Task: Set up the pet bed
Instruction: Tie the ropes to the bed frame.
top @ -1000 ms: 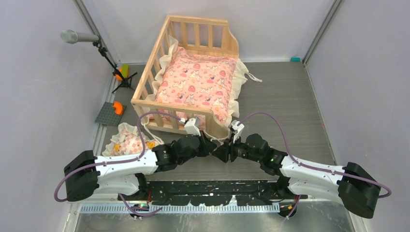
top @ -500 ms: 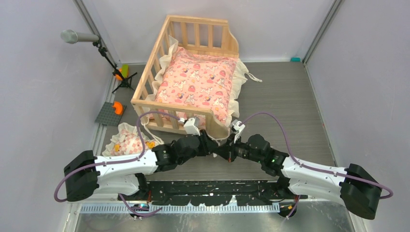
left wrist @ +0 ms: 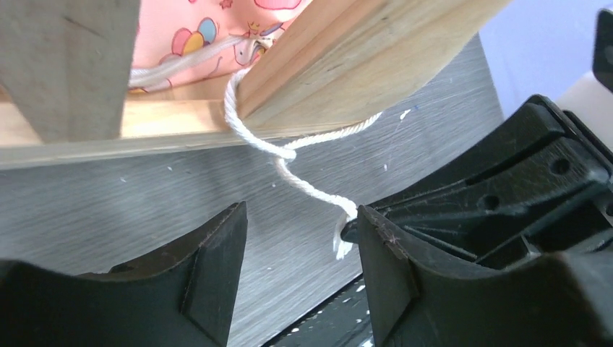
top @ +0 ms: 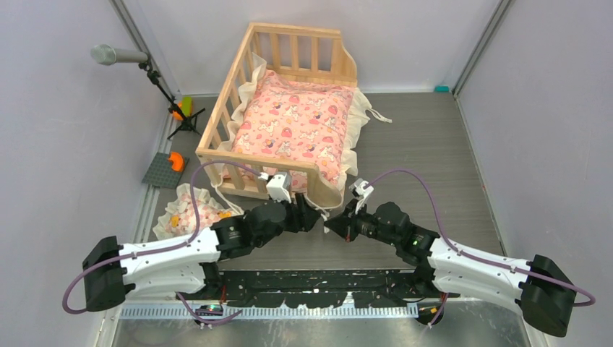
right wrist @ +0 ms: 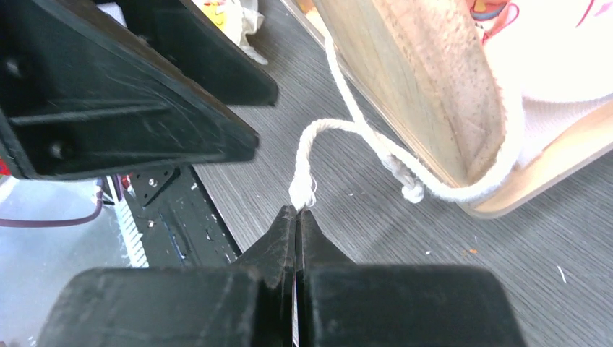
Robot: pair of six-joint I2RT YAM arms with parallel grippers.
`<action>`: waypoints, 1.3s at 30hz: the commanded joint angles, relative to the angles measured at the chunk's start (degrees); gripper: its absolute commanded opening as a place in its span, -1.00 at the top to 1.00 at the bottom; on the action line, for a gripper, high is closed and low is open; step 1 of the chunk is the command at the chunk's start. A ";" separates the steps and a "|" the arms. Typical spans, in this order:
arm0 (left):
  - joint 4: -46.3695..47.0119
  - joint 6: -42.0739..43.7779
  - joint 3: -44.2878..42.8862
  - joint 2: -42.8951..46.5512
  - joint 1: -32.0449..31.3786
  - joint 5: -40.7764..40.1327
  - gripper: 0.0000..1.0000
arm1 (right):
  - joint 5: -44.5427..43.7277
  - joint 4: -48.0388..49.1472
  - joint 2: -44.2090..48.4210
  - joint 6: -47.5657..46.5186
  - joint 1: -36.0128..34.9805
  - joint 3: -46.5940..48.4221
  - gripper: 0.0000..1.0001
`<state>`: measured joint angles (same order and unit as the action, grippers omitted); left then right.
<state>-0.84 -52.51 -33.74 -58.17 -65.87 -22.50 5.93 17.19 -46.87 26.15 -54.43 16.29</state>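
Observation:
The pet bed (top: 217, 155), a pale wooden crib with slatted rails, stands at the back centre with a pink printed cushion (top: 293, 123) lying in it. A white cord (left wrist: 303, 184) from the cushion loops round the bed's near corner post (left wrist: 361, 58). My right gripper (right wrist: 297, 211) is shut on that cord's (right wrist: 340, 130) frayed end, just in front of the bed's corner (right wrist: 412, 87). Beside it my left gripper (left wrist: 301, 217) is open with the cord's end in view between its fingers. From above, the left gripper (top: 312, 217) and the right gripper (top: 332, 228) almost meet at the bed's near right corner.
A small frilled pillow (top: 189, 213) lies on the floor behind the left arm. Further left are a grey baseplate (top: 160, 173) with an orange piece and a microphone stand (top: 119, 56). Walls close in both sides and the back.
My left gripper has opened, let go of the cord and drawn back left a little. My right gripper has shut on the cord's end and shifted slightly right.

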 commanded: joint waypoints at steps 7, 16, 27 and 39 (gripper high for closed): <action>5.18 36.76 4.59 10.33 0.22 2.64 -0.12 | 0.46 -4.12 -0.31 -3.34 -0.14 4.23 0.99; 14.33 68.53 8.60 11.42 0.15 19.83 -0.13 | 4.31 -9.15 -2.60 -4.44 -0.12 9.35 0.99; 18.63 82.79 8.28 7.46 0.15 25.58 0.13 | 6.68 -10.16 -3.13 -4.61 -0.14 10.42 0.99; 14.02 90.87 5.59 3.13 0.18 27.00 0.30 | 7.58 -13.18 -0.96 -5.76 -0.15 10.82 1.00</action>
<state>12.49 34.37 -25.30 -54.17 -65.87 3.57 12.27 4.16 -48.97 21.67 -54.43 24.25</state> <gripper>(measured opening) 0.350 0.017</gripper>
